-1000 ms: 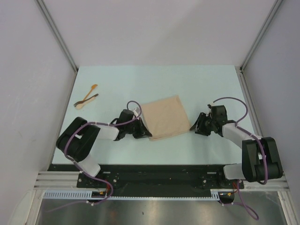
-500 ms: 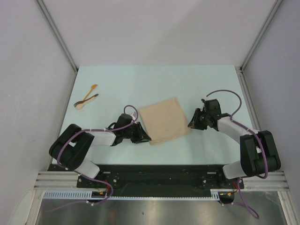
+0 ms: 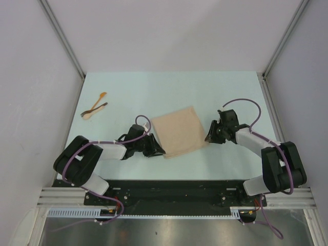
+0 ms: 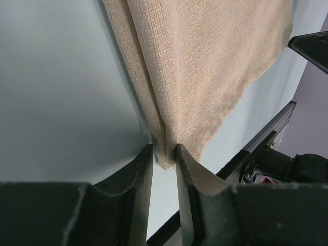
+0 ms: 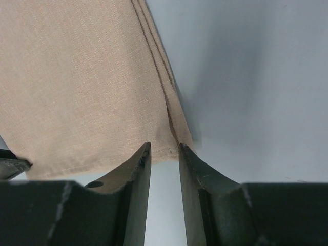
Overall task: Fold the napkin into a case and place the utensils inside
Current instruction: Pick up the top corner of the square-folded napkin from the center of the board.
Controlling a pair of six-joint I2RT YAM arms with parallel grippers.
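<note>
— Where is the napkin (image 3: 178,132)?
— It lies folded flat in the middle of the table (image 3: 154,87). The utensils (image 3: 94,106) are close together at the far left.
— And the claws?
— The left claw (image 4: 164,154) has the near left corner in its narrow gap. The right claw (image 5: 165,148) is the same at the right corner. I cannot tell whether either is pinching the cloth.

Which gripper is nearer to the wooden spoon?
Left. The left gripper is at the napkin's near-left corner, right of the wooden spoon; the right gripper is at its right corner, farther off.
</note>
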